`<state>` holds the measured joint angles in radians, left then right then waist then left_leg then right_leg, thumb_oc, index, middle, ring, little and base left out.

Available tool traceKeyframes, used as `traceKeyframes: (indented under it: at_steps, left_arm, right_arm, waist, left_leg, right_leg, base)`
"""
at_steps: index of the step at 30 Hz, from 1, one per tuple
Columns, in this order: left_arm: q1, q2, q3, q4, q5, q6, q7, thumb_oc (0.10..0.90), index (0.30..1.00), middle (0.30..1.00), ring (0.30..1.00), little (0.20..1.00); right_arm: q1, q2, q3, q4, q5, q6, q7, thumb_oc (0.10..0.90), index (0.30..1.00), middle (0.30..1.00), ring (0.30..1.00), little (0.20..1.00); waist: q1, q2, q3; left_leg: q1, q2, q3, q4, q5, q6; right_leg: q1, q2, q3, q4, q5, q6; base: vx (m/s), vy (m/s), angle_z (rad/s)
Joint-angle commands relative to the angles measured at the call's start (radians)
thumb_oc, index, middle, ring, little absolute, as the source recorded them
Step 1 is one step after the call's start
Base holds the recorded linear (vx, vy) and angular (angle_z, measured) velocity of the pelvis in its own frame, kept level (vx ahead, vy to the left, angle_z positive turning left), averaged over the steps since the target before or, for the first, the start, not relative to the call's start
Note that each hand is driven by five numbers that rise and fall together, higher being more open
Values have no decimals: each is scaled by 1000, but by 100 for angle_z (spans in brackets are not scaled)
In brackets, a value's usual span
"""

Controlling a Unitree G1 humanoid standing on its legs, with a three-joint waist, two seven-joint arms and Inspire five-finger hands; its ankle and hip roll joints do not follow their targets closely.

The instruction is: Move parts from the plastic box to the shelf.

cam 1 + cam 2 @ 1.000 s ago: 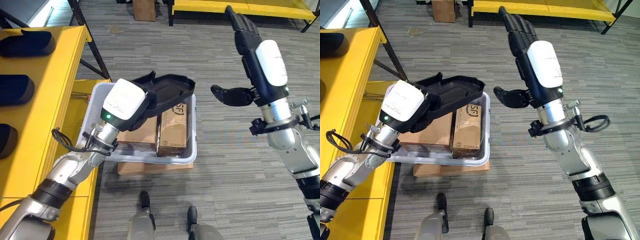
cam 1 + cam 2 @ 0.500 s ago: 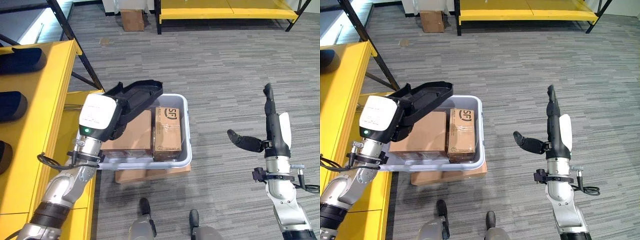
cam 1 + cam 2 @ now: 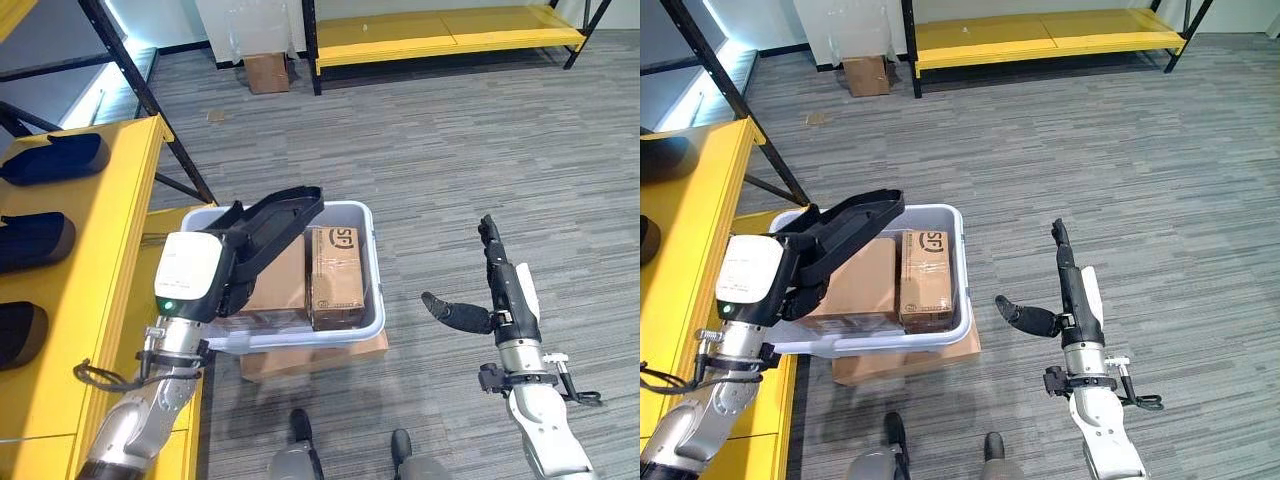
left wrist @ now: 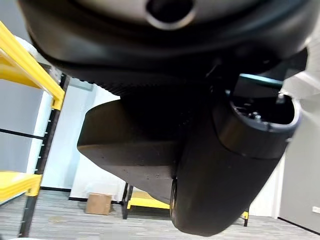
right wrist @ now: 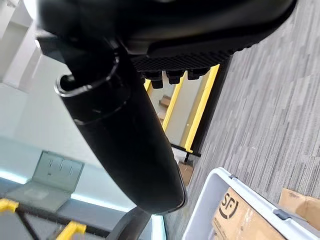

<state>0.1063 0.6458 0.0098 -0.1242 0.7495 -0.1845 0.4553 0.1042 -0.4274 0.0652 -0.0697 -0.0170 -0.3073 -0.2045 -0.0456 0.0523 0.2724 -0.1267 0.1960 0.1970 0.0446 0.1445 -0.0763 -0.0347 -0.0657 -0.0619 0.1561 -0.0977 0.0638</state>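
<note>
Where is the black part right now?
In the left eye view, the black part is in the left hand, raised over the plastic box, beside the yellow shelf.

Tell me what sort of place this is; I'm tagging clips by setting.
Probably a warehouse or parts storeroom: yellow shelf on black steel frames holding dark parts, a plastic box of cardboard cartons on grey floor, and the left robot hand carrying a black part.
</note>
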Motion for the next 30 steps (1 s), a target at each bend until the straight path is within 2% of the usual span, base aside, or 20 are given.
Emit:
traceKeyframes:
  at_steps: [1, 4, 8, 10, 11, 12, 13, 14, 15, 17, 19, 20, 22, 23, 24, 25, 26, 27, 29, 30]
  left_arm:
    - [-127, 16, 117, -120, -64, -41, 132, 400, 300, 300, 300, 300]
    - [-112, 4, 127, -143, -73, -45, 135, 400, 300, 300, 300, 300]
    - [-159, 9, 84, -155, -80, -59, 133, 400, 300, 300, 300, 300]
    - [-177, 13, 66, -153, -83, -64, 135, 400, 300, 300, 300, 300]
    - [-184, 13, 53, -159, -83, -72, 137, 400, 300, 300, 300, 300]
    - [-183, 13, 53, -159, -83, -73, 137, 400, 300, 300, 300, 300]
    - [-190, 2, 49, -164, -85, -77, 142, 400, 300, 300, 300, 300]
    - [-194, -6, 46, -165, -89, -76, 144, 400, 300, 300, 300, 300]
    - [-198, -12, 43, -165, -91, -76, 145, 400, 300, 300, 300, 300]
    - [-202, -19, 35, -172, -89, -78, 149, 400, 300, 300, 300, 300]
    - [-208, -29, 30, -171, -94, -80, 156, 400, 300, 300, 300, 300]
    - [-211, -31, 27, -170, -95, -79, 158, 400, 300, 300, 300, 300]
    - [-209, -31, 32, -162, -91, -71, 164, 400, 300, 300, 300, 300]
    - [-209, -31, 32, -162, -91, -71, 164, 400, 300, 300, 300, 300]
    - [-205, -43, 42, -160, -87, -67, 160, 400, 300, 300, 300, 300]
    - [-204, -43, 42, -161, -87, -67, 160, 400, 300, 300, 300, 300]
    - [-216, -48, 35, -166, -87, -68, 159, 400, 300, 300, 300, 300]
    - [-212, -52, 36, -169, -89, -71, 165, 400, 300, 300, 300, 300]
    - [-201, -52, 38, -175, -85, -72, 167, 400, 300, 300, 300, 300]
    - [-200, -43, 42, -180, -78, -71, 176, 400, 300, 300, 300, 300]
  right_arm:
    - [-129, -56, -7, -100, 39, -139, -21, 900, 1000, 1000, 1000, 1000]
    - [-152, -77, 13, -110, 32, -143, -27, 900, 1000, 1000, 1000, 1000]
    - [-167, -100, 24, -121, 7, -144, -60, 900, 1000, 1000, 1000, 1000]
    - [-171, -105, 32, -118, -15, -142, -74, 900, 1000, 1000, 1000, 1000]
    - [-169, -118, 39, -121, -48, -141, -83, 900, 1000, 1000, 1000, 1000]
    - [-169, -118, 40, -120, -49, -142, -84, 900, 1000, 1000, 1000, 1000]
    - [-164, -125, 42, -125, -49, -145, -78, 900, 1000, 1000, 1000, 1000]
    - [-160, -128, 40, -124, -49, -145, -79, 900, 1000, 1000, 1000, 1000]
    - [-159, -129, 41, -123, -49, -144, -78, 900, 1000, 1000, 1000, 1000]
    - [-148, -126, 38, -121, -52, -143, -79, 900, 1000, 1000, 1000, 1000]
    - [-137, -117, 32, -116, -45, -142, -77, 900, 1000, 1000, 1000, 1000]
    - [-133, -109, 33, -106, -31, -137, -73, 900, 1000, 1000, 1000, 1000]
    - [-118, -92, 18, -90, 0, -131, -60, 900, 1000, 1000, 1000, 1000]
    - [-118, -92, 18, -90, 0, -131, -59, 900, 1000, 1000, 1000, 1000]
    - [-106, -85, -6, -88, 2, -125, -65, 900, 1000, 1000, 1000, 1000]
    - [-106, -85, -6, -88, 2, -125, -64, 900, 1000, 1000, 1000, 1000]
    - [-86, -82, -35, -97, -3, -132, -79, 900, 1000, 1000, 1000, 1000]
    - [-74, -78, -50, -99, -8, -133, -87, 900, 1000, 1000, 1000, 1000]
    - [-60, -78, -60, -105, -15, -132, -87, 900, 1000, 1000, 1000, 1000]
    - [-44, -70, -74, -114, -22, -135, -88, 900, 1000, 1000, 1000, 1000]
  waist:
    - [27, 4, -5]
    - [39, 14, 12]
    - [28, 11, 30]
    - [20, 12, 29]
    - [12, 11, 24]
    - [8, 11, 24]
    - [-2, 6, 13]
    - [-10, 3, 7]
    - [-19, 5, -5]
    - [-39, 18, -15]
    - [-53, 31, -27]
    - [-51, 35, -31]
    - [-55, 48, -42]
    - [-56, 48, -42]
    - [-63, 59, -51]
    - [-63, 59, -50]
    - [-80, 69, -56]
    - [-77, 74, -54]
    - [-78, 76, -56]
    - [-76, 84, -57]
  left_leg:
    - [-111, 135, -165, -17, 162, -86]
    - [-118, 141, -151, -33, 200, -97]
    - [-128, 144, -16, -22, 207, -118]
    - [-123, 140, -17, -4, 206, -124]
    - [-92, 137, -11, 67, 181, -124]
    - [-98, 137, -17, 79, 173, -124]
    - [-68, 127, 0, 156, 118, -115]
    - [-47, 131, 21, 210, 96, -115]
    - [-14, 138, 25, 255, 64, -129]
    - [57, 158, 59, 281, 50, -141]
    - [111, 179, 81, 311, 62, -152]
    - [132, 164, 61, 339, 59, -150]
    - [152, 106, 23, 300, 18, -138]
    - [152, 105, 22, 299, 18, -138]
    - [169, 61, 51, 232, -58, -111]
    - [170, 60, 52, 230, -58, -110]
    - [180, 80, 133, 133, -56, -108]
    - [176, 88, 158, 95, -65, -107]
    - [191, 72, 159, 50, -72, -99]
    - [210, 76, 183, -13, -87, -96]
  right_leg:
    - [17, 35, -46, 118, -144, -47]
    - [13, 33, -73, 97, -131, -55]
    - [33, -15, -156, 19, -101, -56]
    - [35, -24, -175, -2, -89, -53]
    - [17, -38, -201, -23, -62, -54]
    - [20, -39, -204, -25, -62, -52]
    - [1, -58, -241, -39, -47, -53]
    - [-8, -66, -264, -43, -40, -57]
    - [-8, -68, -278, -46, -53, -56]
    - [-13, -73, -325, -42, -54, -56]
    - [-18, -86, -372, -44, -48, -58]
    - [-24, -91, -379, -51, -39, -60]
    - [-28, -94, -405, -56, -29, -47]
    - [-28, -95, -406, -56, -29, -46]
    - [-30, -105, -427, -54, -13, -31]
    - [-29, -105, -427, -54, -13, -30]
    - [-30, -136, -459, -32, 4, -17]
    - [-32, -160, -482, -7, 12, -8]
    - [-36, -180, -488, 20, 14, 4]
    - [-50, -206, -516, 49, 30, 14]
  base:
    - [-97, -139, -3]
    - [-90, -228, 8]
    - [-112, -139, 58]
    - [-134, -74, 94]
    - [-115, -34, 142]
    - [-229, -76, 135]
    - [-147, -69, 120]
    - [-116, -101, 82]
    - [-7, -63, 73]
    - [-14, -9, 68]
    - [-48, 36, 86]
    - [-54, 61, 75]
    - [-35, 58, 65]
    - [-10, 74, 63]
    - [-4, 55, 82]
    - [-10, 202, 86]
    - [6, 233, 107]
    - [20, 270, 132]
    - [12, 149, 108]
    - [-38, 197, 43]
